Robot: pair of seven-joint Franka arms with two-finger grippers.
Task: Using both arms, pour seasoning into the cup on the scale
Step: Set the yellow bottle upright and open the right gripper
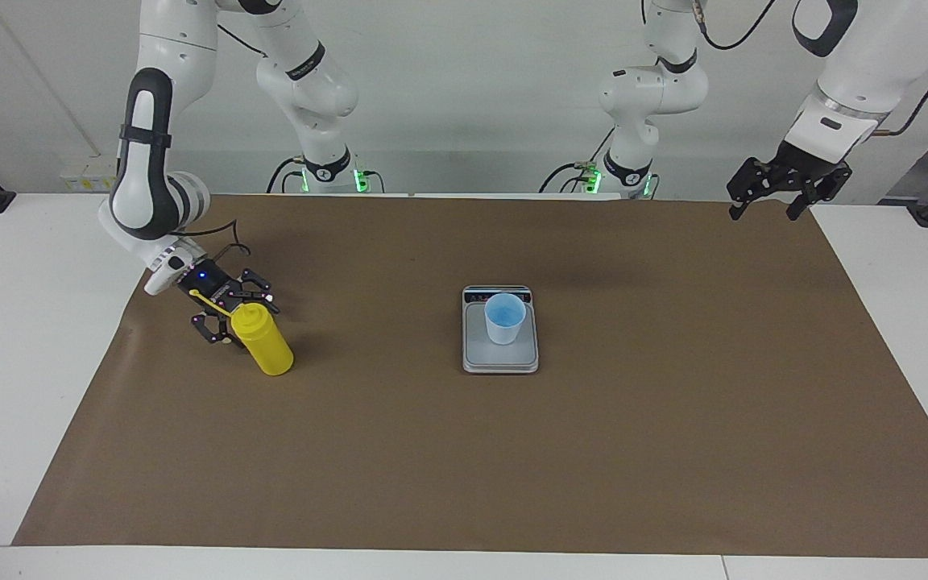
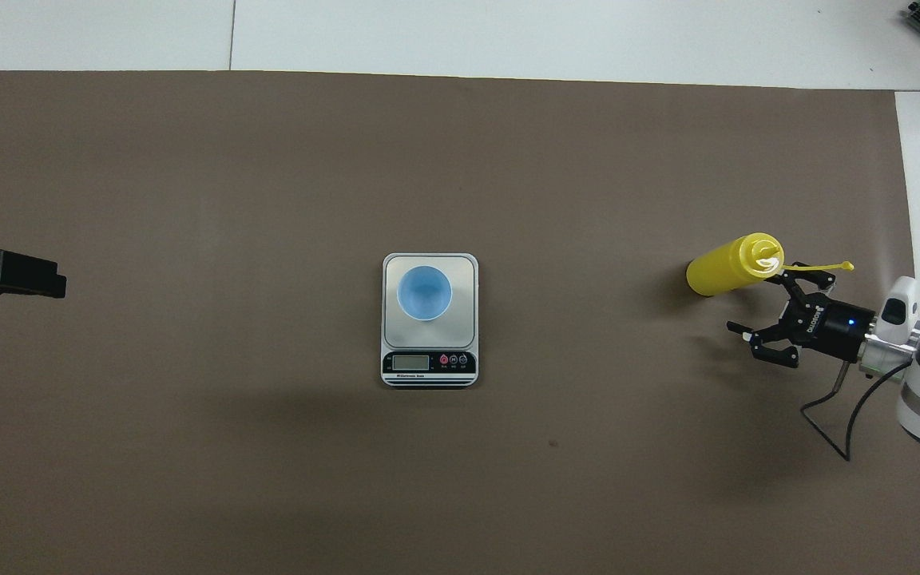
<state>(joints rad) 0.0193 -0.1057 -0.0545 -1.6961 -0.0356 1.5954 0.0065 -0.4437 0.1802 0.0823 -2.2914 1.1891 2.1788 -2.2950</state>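
Bottle [image 1: 263,342] stands free beside my right gripper [image 2: 763,339], jaws open. Left gripper [image 1: 764,211] open, waiting, cut off overhead. Scale [image 2: 429,372] writing unreadable.

Even, bright light falls from above onto the brown mat [image 1: 464,451], which shows no glare. Shadows are soft and faint: a small one beside the yellow bottle [image 1: 264,342] on the side toward the scale [image 1: 500,354], and broad diffuse patches nearer the robots than the scale. Both views are sharp, without motion blur; straight mat edges show little distortion.
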